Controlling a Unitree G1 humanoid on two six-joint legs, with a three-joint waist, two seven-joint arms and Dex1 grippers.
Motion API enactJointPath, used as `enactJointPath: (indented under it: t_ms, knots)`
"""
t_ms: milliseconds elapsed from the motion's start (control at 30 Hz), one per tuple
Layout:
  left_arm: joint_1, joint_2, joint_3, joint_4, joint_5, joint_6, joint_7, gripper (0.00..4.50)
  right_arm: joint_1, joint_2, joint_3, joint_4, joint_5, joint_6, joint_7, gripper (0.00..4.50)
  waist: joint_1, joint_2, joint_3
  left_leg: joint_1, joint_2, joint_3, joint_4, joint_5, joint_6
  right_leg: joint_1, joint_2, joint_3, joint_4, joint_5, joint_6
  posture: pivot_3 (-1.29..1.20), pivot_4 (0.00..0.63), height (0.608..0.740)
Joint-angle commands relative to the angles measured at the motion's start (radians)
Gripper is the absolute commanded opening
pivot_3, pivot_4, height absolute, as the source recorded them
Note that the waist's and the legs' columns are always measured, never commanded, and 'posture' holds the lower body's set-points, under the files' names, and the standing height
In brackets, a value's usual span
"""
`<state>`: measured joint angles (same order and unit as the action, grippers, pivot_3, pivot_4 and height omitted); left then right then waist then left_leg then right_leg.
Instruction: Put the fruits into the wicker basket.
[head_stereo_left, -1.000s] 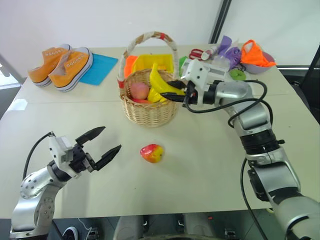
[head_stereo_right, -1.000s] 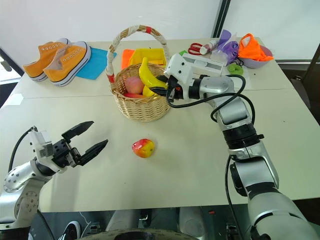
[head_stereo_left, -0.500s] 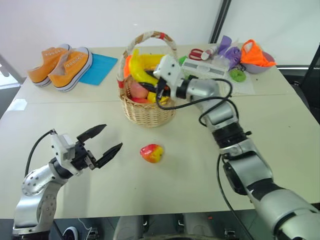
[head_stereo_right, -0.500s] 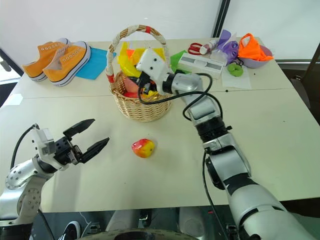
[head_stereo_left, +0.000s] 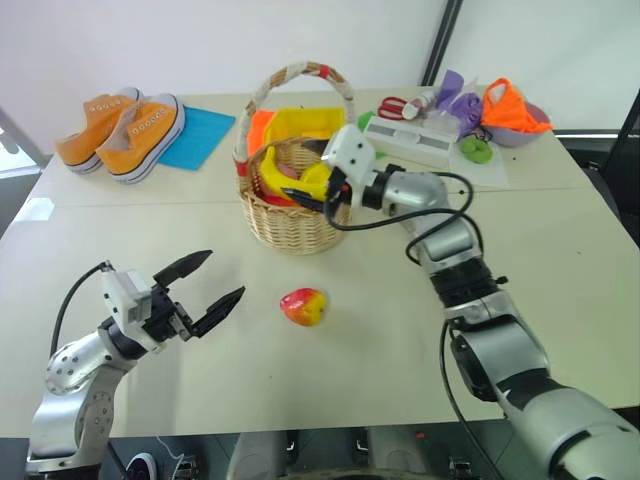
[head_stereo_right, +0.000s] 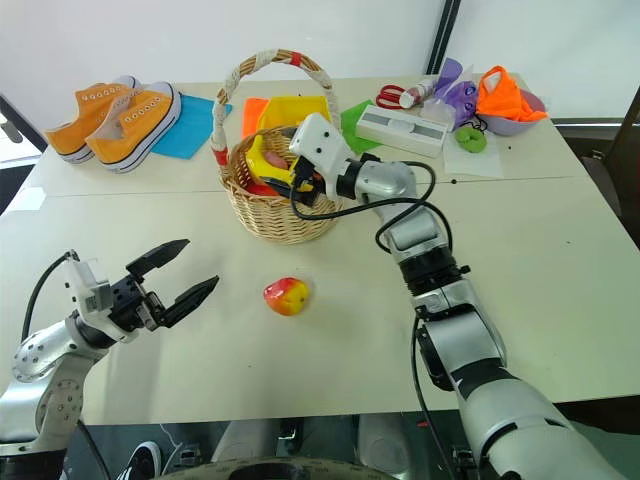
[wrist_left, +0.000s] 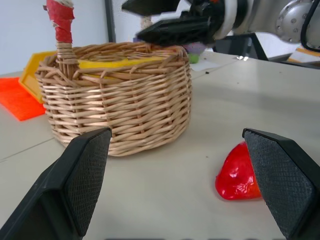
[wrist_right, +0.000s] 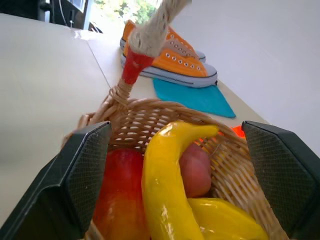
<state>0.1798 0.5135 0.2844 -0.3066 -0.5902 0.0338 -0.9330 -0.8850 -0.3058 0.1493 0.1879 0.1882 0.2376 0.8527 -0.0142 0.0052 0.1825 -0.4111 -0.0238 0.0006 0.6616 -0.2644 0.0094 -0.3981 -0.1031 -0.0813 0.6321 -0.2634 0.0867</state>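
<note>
- The wicker basket (head_stereo_left: 296, 205) sits at about twelve o'clock on the counter (head_stereo_left: 400, 330) from my seat, and I can see the banana (wrist_right: 167, 185) lying inside it on top of a pink peach (wrist_right: 196, 169), a red-and-yellow fruit and another yellow piece.
- My right gripper (head_stereo_left: 318, 186) hangs just over the basket's rim with its jaws released wide and nothing between them; I judge that is a drop pose, high enough to clear the rim.
- One small red-and-yellow fruit (head_stereo_left: 304, 306) is out on the bare counter at six o'clock from the basket, well apart from it. I count it as the last one left.
- My left gripper (head_stereo_left: 197, 293) hovers at nine o'clock from that fruit, jaws spread and empty, aimed past it. It looks idle.
- Farther out: orange sneakers (head_stereo_left: 122, 127) and a blue cloth (head_stereo_left: 197, 136) at ten o'clock, a yellow bin (head_stereo_left: 305, 123) just behind the basket, and a clutter of scissors (head_stereo_left: 398, 107), a white box and an orange cloth (head_stereo_left: 510, 108) at two o'clock.
- I can make out no brand, label or writing on anything.
</note>
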Motion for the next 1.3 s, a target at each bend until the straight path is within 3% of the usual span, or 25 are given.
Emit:
enactJointPath:
  t_ms: [33,167,300,633,800,1067,1167,1233,1300]
  knots:
    - [0.008,0.035,0.032,-0.033,-0.038,0.005,-0.033,4.50,0.054,-0.097,-0.082,-0.292,0.242,0.250,0.121,4.47,0.007,0.000,0.000,0.000,0.000,0.000,0.000,0.000,0.000,0.000,0.000,0.000,0.000,0.000,0.000,0.00,0.150,0.740]
    - [0.091,0.148,0.064,-0.068,-0.106,0.065,-0.172,4.50,0.172,-0.245,-0.067,-0.476,0.366,0.457,0.197,4.47,-0.001,0.000,0.000,0.000,0.000,-0.001,0.000,-0.001,0.001,0.001,-0.001,0.000,-0.003,-0.002,-0.004,0.00,0.150,0.740]
    - [0.151,0.219,0.118,-0.025,-0.098,0.038,-0.276,4.50,0.298,-0.330,0.075,-0.500,0.249,0.369,0.255,4.47,-0.004,0.001,0.001,0.000,0.000,0.000,-0.001,-0.001,0.001,-0.001,-0.002,0.001,-0.003,-0.003,-0.006,0.00,0.150,0.740]
    - [0.213,0.179,0.138,-0.037,-0.066,0.005,-0.275,4.50,0.337,-0.241,0.307,-0.376,0.035,0.164,0.246,4.47,0.008,-0.001,0.000,-0.004,0.000,0.000,-0.001,-0.001,0.001,-0.007,-0.002,0.000,-0.004,-0.004,-0.006,0.00,0.150,0.740]
    - [0.222,0.164,0.136,-0.060,-0.057,0.002,-0.258,4.50,0.327,-0.190,0.332,-0.290,-0.048,0.062,0.215,4.47,0.001,-0.001,0.000,-0.004,0.000,0.000,0.000,-0.001,0.001,-0.007,-0.002,0.001,-0.003,-0.003,-0.006,0.00,0.150,0.740]
    - [0.226,0.150,0.130,-0.075,-0.048,0.004,-0.235,4.50,0.344,-0.164,0.330,-0.247,-0.073,0.056,0.234,4.47,0.003,-0.001,0.000,-0.005,0.000,0.000,0.000,-0.001,0.001,-0.007,-0.001,0.000,-0.002,-0.003,-0.006,0.00,0.150,0.740]
    - [0.215,0.147,0.124,-0.073,-0.049,0.008,-0.225,4.50,0.345,-0.155,0.317,-0.234,-0.066,0.060,0.234,3.66,0.003,-0.001,0.000,-0.005,0.000,0.000,0.000,-0.001,0.001,-0.007,-0.001,0.000,-0.002,-0.003,-0.006,0.00,0.150,0.740]
    - [0.211,0.147,0.120,-0.069,-0.047,0.006,-0.225,4.50,0.346,-0.151,0.310,-0.237,-0.063,0.062,0.231,2.75,0.003,-0.001,0.000,-0.005,0.000,0.000,0.000,-0.001,0.001,-0.007,-0.001,0.000,-0.002,-0.003,-0.006,0.00,0.150,0.740]
    - [0.207,0.146,0.116,-0.068,-0.045,0.006,-0.223,4.50,0.345,-0.157,0.311,-0.240,-0.071,0.057,0.233,2.59,0.003,-0.001,0.000,-0.005,0.000,0.000,0.000,-0.001,0.001,-0.007,-0.001,0.000,-0.002,-0.003,-0.006,0.00,0.150,0.740]
